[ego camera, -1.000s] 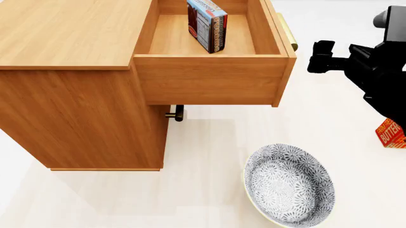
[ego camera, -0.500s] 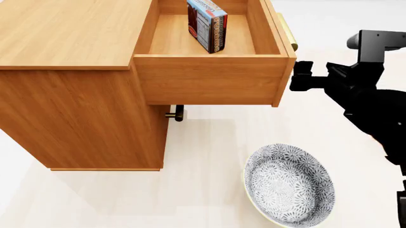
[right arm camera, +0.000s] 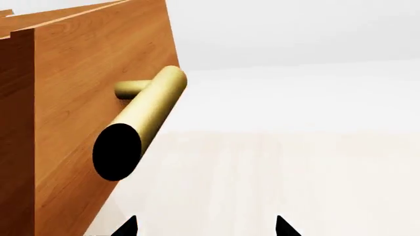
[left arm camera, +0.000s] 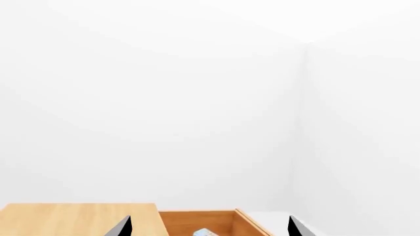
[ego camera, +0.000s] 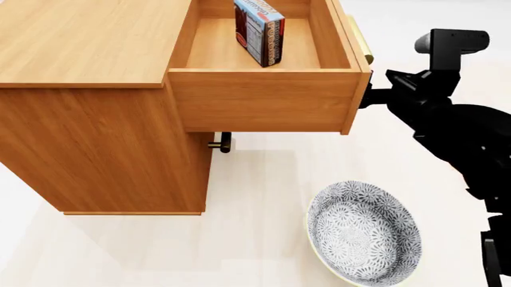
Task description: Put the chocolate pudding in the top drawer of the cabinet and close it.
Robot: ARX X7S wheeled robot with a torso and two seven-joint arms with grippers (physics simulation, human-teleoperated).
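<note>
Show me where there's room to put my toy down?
Free: the cabinet top, the drawer floor left of the pudding, and the floor between cabinet and bowl. Crowded: beside the drawer front, where the right hand is.

A small red-brown, blue-edged chocolate pudding box [ego camera: 260, 30] stands upright inside the pulled-out orange-brown wooden top drawer [ego camera: 264, 98] of the wood-grain cabinet [ego camera: 96, 119].

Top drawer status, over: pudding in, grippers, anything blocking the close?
Chocolate pudding upright inside open top drawer. Right gripper empty, at the drawer front by the brass handle. Left gripper open, empty. Nothing seen blocking.
</note>
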